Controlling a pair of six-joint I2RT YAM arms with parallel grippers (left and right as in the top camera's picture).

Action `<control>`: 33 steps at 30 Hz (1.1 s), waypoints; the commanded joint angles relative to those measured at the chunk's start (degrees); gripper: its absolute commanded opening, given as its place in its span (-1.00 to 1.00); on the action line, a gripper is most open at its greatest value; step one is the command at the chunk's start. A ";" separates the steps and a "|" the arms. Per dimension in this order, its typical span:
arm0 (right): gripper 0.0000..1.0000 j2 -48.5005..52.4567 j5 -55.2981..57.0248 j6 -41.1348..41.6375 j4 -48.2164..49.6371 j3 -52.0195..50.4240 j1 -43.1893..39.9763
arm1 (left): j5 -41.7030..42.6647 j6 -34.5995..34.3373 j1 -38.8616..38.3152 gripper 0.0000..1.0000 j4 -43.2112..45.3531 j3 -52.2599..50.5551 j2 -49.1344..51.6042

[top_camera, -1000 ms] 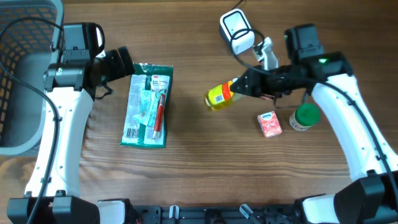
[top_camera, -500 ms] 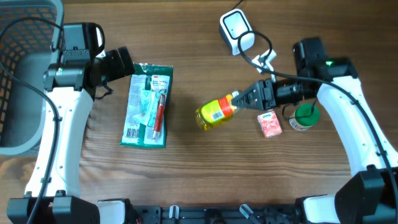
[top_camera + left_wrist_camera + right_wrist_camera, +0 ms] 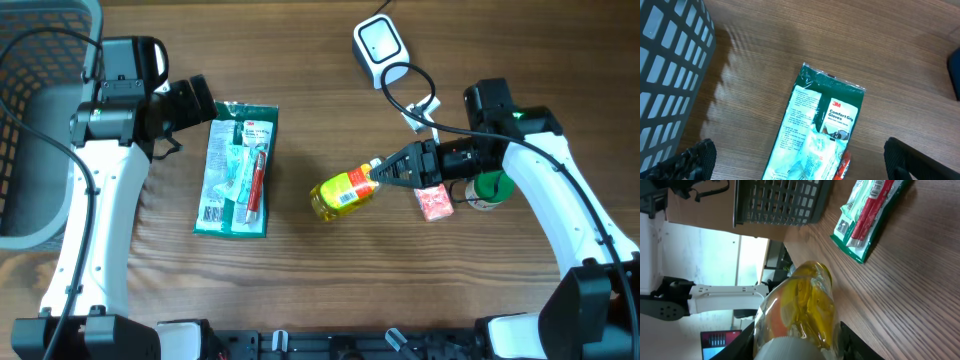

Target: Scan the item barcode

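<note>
Right gripper (image 3: 388,172): clamped part-way on the cap end of the yellow bottle (image 3: 343,192).
Yellow bottle: held slanted, on the robot's side of the scanner (image 3: 378,42), well apart from it.
Left gripper (image 3: 197,100): jaws wide, empty, far left of the scanner, beside the glove packet (image 3: 238,168).

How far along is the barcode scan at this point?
Done: the right end effector grips the yellow bottle by its cap end. In hand: it holds the bottle over mid-table, apart from the white scanner. Left: no scan is visible; the glove pack lies ungripped by the open left end effector.
</note>
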 commanded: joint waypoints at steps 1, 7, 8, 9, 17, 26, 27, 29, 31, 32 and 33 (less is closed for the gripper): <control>-0.25 -1.01 -4.26 -1.44 0.22 0.00 -0.02 | 0.26 -0.50 0.22 1.00 0.15 0.81 -0.42; -0.24 -1.01 -3.82 -1.44 0.37 0.00 -0.02 | 0.26 -0.50 0.22 1.00 0.15 0.81 -0.42; -0.24 -1.01 -3.82 -1.42 0.37 0.00 -0.02 | 0.24 -0.50 0.22 1.00 0.15 0.81 -0.42; -0.24 -1.01 -3.85 -1.42 0.39 0.00 -0.02 | 0.26 -0.50 0.22 1.00 0.15 0.81 -0.42; -0.24 -1.01 -2.67 -1.42 0.76 0.00 -0.02 | 0.24 -0.50 0.22 1.00 0.13 0.81 -0.42; -0.24 -1.01 -2.51 -1.42 1.05 0.00 -0.02 | 0.24 -0.50 0.22 1.00 0.15 0.81 -0.42; -0.24 -1.01 -2.51 -1.40 1.05 0.00 -0.02 | 0.24 -0.50 0.22 1.00 0.13 0.81 -0.42; -0.24 -1.01 -2.51 -1.42 1.03 0.00 -0.02 | 0.26 -0.50 0.22 1.00 0.15 0.81 -0.42; -0.24 -1.01 -2.51 -1.42 1.03 0.00 -0.02 | 0.24 -0.50 0.22 1.00 0.13 0.81 -0.42; -0.24 -1.01 -2.51 -1.42 1.03 0.00 -0.02 | 0.26 -0.48 0.22 1.00 0.15 0.81 -0.42; -0.24 -1.01 -2.51 -1.42 1.03 0.00 -0.02 | 0.24 -0.50 0.22 1.00 0.15 0.81 -0.42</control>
